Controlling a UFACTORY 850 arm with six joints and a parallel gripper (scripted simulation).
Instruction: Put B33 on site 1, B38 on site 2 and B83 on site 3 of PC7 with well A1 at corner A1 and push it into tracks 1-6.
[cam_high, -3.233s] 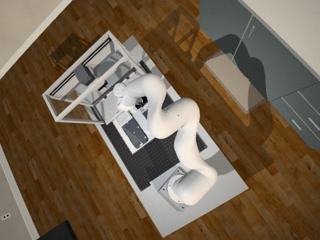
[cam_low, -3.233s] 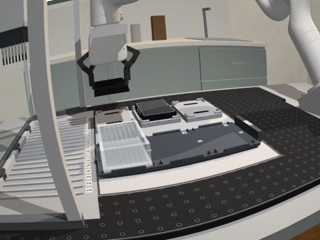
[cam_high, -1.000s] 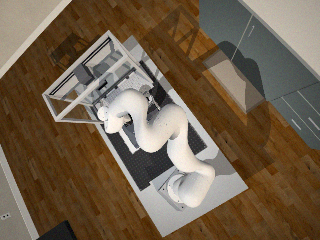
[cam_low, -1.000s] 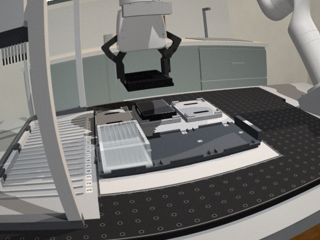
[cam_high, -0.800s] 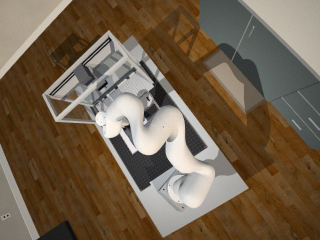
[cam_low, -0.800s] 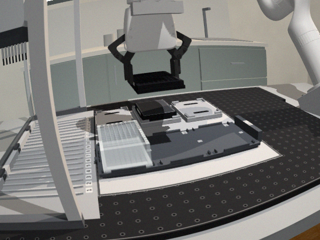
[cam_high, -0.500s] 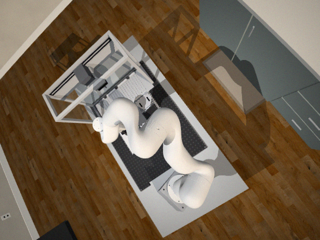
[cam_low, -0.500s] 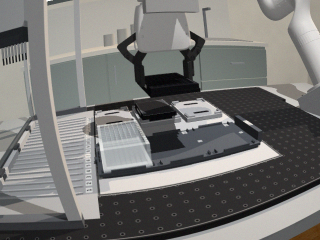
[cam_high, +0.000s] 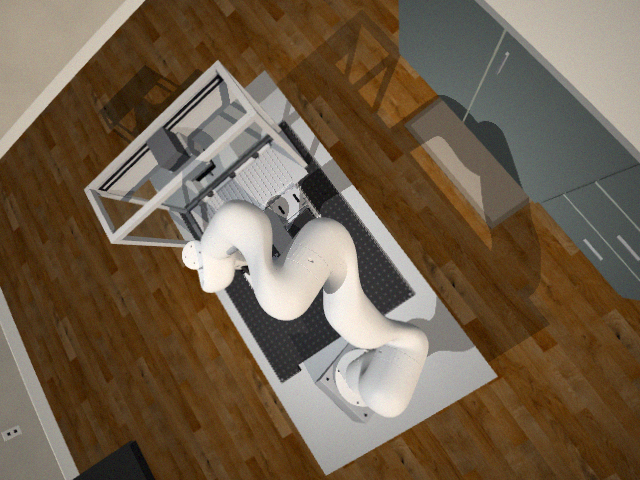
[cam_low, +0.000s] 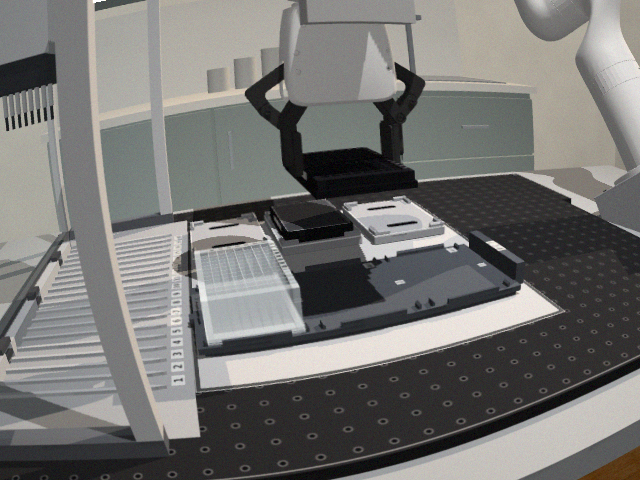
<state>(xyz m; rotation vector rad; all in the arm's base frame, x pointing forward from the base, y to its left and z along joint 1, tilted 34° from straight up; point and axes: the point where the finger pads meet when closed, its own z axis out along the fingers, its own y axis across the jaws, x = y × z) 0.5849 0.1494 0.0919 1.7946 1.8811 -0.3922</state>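
1. PC7 [cam_low: 444, 273] lies loose on the pale apron [cam_low: 413, 335] in front of the rails [cam_low: 139, 268], with its handle [cam_low: 498, 253] at the far end from them. It has not entered any track, and I can see no lamp from where I stand.
2. B83 [cam_low: 248, 289], the clear deep-well block, sits on the carrier's site nearest the rails, which I take for site 3. It looks flat, though I cannot make out its A1 corner.
3. The end effector [cam_low: 345, 165] hangs above the carrier, clamped on a black plate [cam_low: 361, 178] that it holds level and well off the bench [cam_low: 465, 403].
4. Nest S3 [cam_low: 222, 232] and nest S1 [cam_low: 392, 219] are bare, while a dark plate, B33 [cam_low: 310, 217] by its place in the middle nest, waits there. So the carried plate should be B38.
5. Sites 1 and 2 on the carrier show only bare locators.
6. My reckoning is one plate of three is placed. Left to do are B38 down onto site 2, B33 onto site 1 by the handle, squaring the carrier to the low track numbers [cam_low: 177, 356], pushing it home, and releasing.
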